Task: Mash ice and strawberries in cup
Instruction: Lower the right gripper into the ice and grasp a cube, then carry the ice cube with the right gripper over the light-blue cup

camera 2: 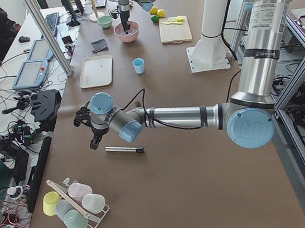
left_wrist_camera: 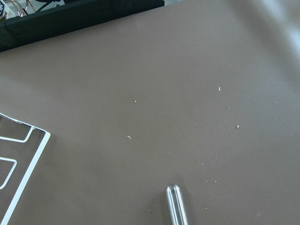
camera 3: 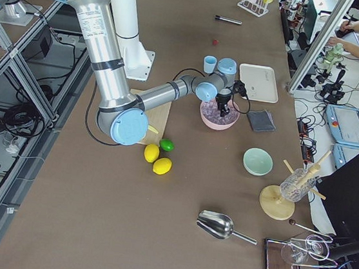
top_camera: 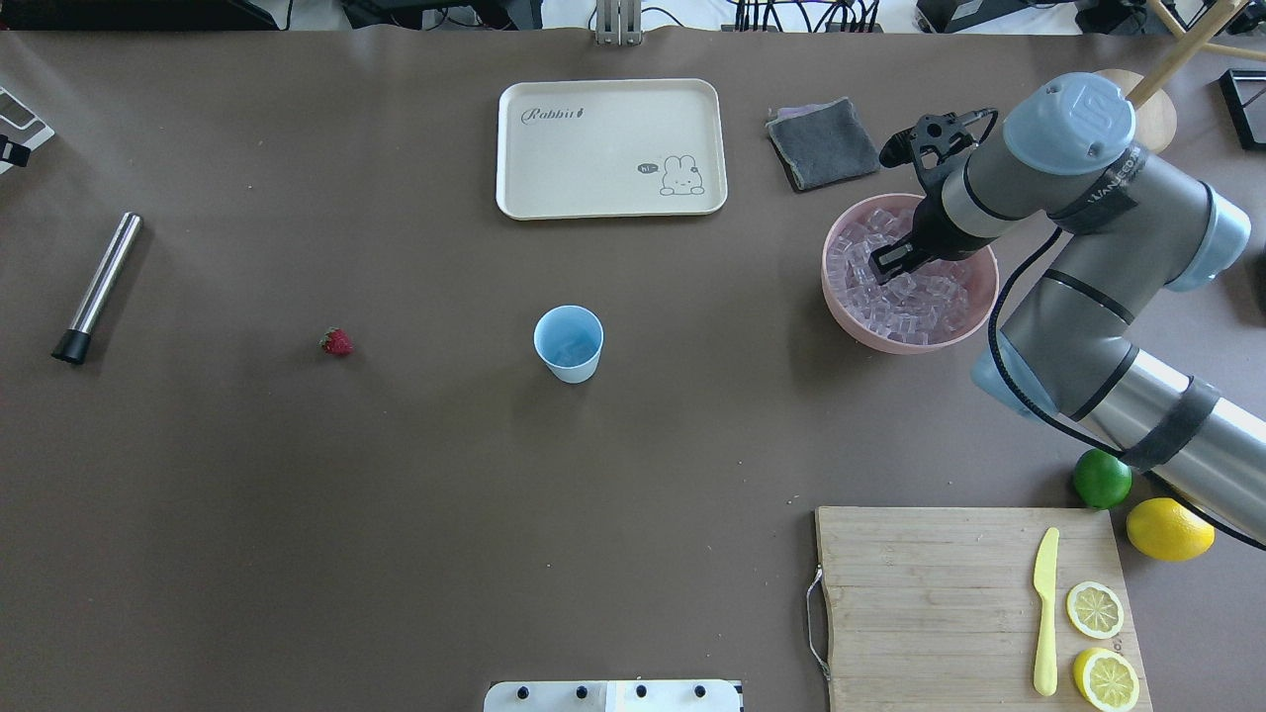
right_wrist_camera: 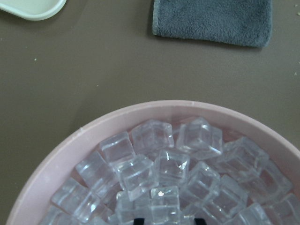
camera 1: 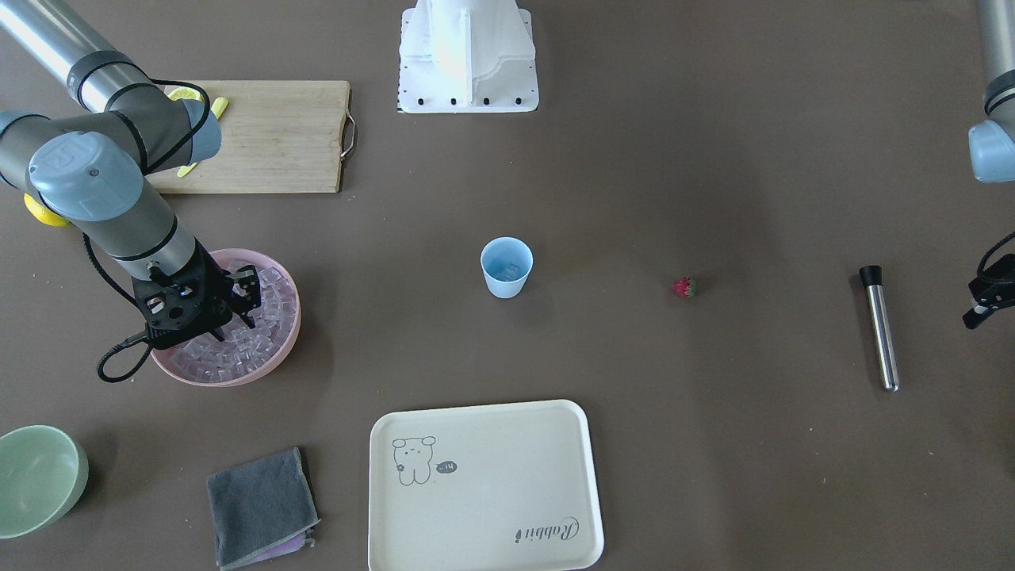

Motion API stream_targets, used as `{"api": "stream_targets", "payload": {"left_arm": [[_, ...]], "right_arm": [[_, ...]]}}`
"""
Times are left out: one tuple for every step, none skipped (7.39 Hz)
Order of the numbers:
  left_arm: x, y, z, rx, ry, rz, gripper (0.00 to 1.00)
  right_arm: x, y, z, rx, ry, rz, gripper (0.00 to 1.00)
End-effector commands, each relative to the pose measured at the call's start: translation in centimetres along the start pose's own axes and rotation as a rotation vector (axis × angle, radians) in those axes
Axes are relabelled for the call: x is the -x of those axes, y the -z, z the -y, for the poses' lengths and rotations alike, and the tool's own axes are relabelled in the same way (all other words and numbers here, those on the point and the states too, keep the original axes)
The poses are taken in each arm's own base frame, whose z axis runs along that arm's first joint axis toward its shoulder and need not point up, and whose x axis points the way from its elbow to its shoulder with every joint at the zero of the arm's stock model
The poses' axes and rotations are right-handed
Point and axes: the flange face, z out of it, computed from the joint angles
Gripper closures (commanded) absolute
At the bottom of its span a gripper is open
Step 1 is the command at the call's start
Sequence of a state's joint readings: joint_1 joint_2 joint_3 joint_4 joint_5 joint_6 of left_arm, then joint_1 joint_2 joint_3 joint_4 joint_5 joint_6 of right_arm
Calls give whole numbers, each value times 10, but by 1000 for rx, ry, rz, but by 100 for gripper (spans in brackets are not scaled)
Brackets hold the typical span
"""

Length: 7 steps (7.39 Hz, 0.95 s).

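The light blue cup [camera 1: 506, 268] [top_camera: 569, 342] stands upright mid-table; something clear seems to lie inside it. The strawberry [camera 1: 684, 287] [top_camera: 336, 342] lies on the table, apart from the cup. Ice cubes [right_wrist_camera: 171, 164] [top_camera: 905, 297] fill the pink bowl [top_camera: 890, 341] [camera 1: 262, 373]. My right gripper [camera 1: 236, 323] [top_camera: 883, 265] is down in the ice with its fingers apart around a cube. My left gripper [camera 1: 983, 305] is held open above the table, near the steel muddler [camera 1: 880, 329] [top_camera: 97, 288].
A cream tray [camera 1: 484, 484], a grey cloth [camera 1: 262, 503] and a pale green bowl [camera 1: 40, 476] lie on the far side. A cutting board [top_camera: 949, 593] holds a yellow knife [top_camera: 1045, 608] and lemon slices; a lime [top_camera: 1102, 478] and a lemon [top_camera: 1169, 528] sit beside it.
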<state>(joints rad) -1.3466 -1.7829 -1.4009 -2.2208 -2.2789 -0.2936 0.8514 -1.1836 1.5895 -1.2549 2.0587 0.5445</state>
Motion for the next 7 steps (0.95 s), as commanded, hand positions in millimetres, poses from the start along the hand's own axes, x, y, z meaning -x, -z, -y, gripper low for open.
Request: {"api": "stream_targets", "payload": {"left_arm": [[-1, -3, -1, 3, -3, 4, 3], [1, -5, -2, 7, 0, 4, 3], [1, -5, -2, 7, 0, 5, 3], [0, -5, -2, 6, -1, 4, 3], [0, -4, -2, 4, -3, 3, 3], [0, -4, -2, 4, -3, 3, 3], [0, -6, -2, 4, -4, 4, 3]], "right_arm": [[3, 2, 2, -5, 3, 3, 90], [6, 6, 4, -12, 8, 9, 99], [7, 10, 5, -18, 8, 12, 100], [6, 27, 10, -37, 0, 20, 100], [7, 52, 14, -36, -14, 45, 100], [26, 89, 32, -27, -33, 60, 100], [52, 105, 44, -14, -75, 54, 100]]}}
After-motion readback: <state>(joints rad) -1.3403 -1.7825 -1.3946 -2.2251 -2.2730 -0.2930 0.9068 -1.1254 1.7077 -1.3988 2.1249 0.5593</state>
